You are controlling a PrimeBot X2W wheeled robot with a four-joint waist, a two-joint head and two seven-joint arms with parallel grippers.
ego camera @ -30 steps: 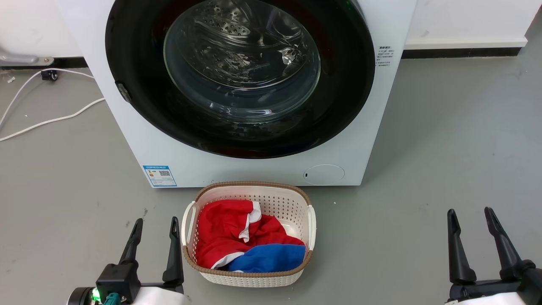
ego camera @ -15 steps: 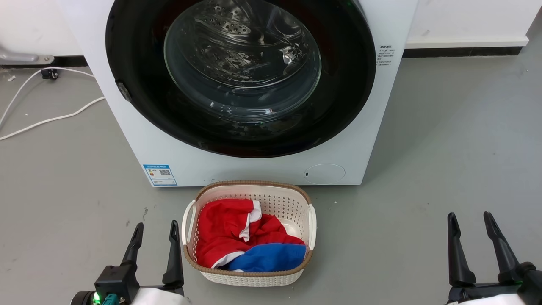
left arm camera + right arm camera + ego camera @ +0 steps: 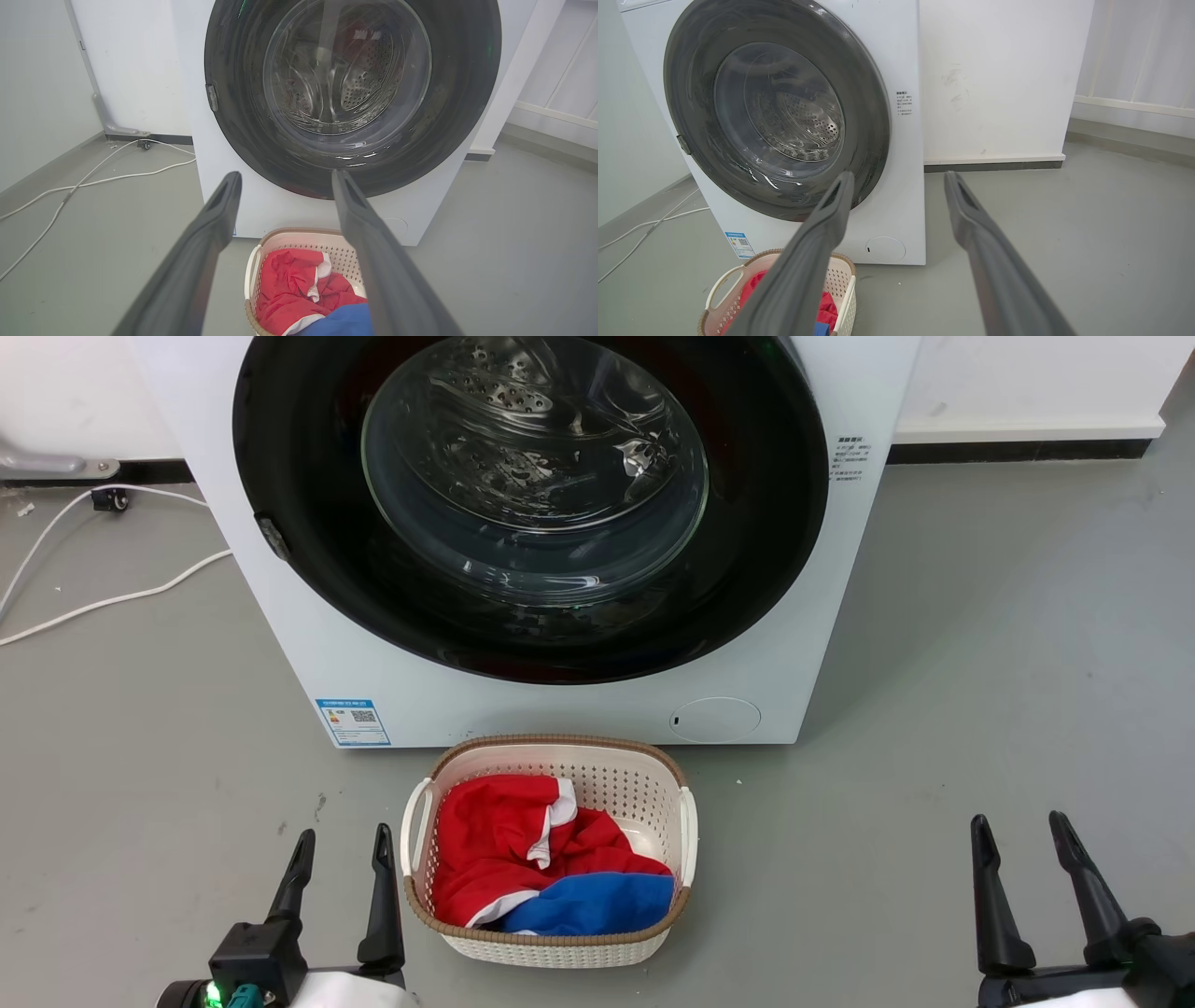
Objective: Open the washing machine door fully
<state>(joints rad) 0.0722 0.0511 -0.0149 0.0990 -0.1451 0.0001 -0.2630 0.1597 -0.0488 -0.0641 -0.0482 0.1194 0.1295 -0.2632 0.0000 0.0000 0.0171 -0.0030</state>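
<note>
The white washing machine (image 3: 560,709) (image 3: 280,210) (image 3: 903,154) stands ahead of me. Its round washing machine door (image 3: 747,541) (image 3: 233,70) (image 3: 871,116), with a glossy black rim and glass bowl centre, lies flat against the front, shut. A small latch tab sits on the rim's left side. My left gripper (image 3: 343,845) (image 3: 285,179) is open at the lower left, well short of the machine, with nothing between its fingers. My right gripper (image 3: 1019,831) (image 3: 899,179) is open at the lower right over bare floor, also holding nothing.
A cream laundry basket (image 3: 672,803) (image 3: 254,256) (image 3: 728,280) with red and blue clothes sits on the grey floor just before the machine, between my grippers. White cables (image 3: 103,602) trail on the floor at the left. A white wall (image 3: 994,79) stands behind.
My right gripper has drifted slightly left and down in the head view. The left gripper, door and basket have stayed put.
</note>
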